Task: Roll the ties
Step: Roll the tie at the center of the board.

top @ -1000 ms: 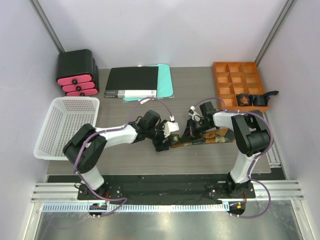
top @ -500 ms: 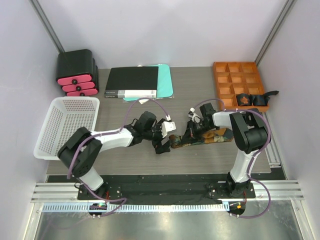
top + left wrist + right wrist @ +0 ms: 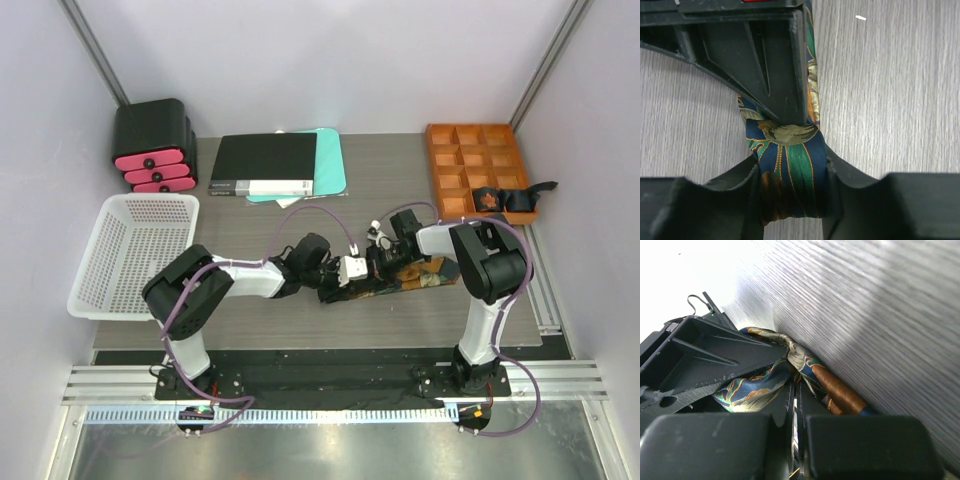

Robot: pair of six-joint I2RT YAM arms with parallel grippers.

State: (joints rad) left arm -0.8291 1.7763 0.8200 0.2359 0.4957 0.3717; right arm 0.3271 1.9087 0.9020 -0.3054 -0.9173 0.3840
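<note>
A tie point(image 3: 430, 275) with blue, green and gold patterning lies across the near middle of the table. My left gripper point(image 3: 346, 290) meets its left end, and in the left wrist view it point(image 3: 790, 161) is shut on a bunched fold of the tie point(image 3: 785, 132). My right gripper point(image 3: 380, 268) comes in from the right. Seen from the right wrist, it point(image 3: 796, 382) is shut, with the tie point(image 3: 755, 390) wrapped around its tips. Its black fingers point(image 3: 775, 65) reach down to that same fold. Two more rolled ties point(image 3: 490, 200) sit in the orange tray point(image 3: 432, 150).
A white basket point(image 3: 135, 250) stands at the left edge. Black drawers with pink fronts point(image 3: 152, 147) are at the back left. A black box point(image 3: 265, 165) lies on a teal folder point(image 3: 332, 160) at the back middle. The orange tray has several compartments.
My left gripper swung right along the table to the tie's end, then closed on the fold. The right gripper stayed shut and edged left.
</note>
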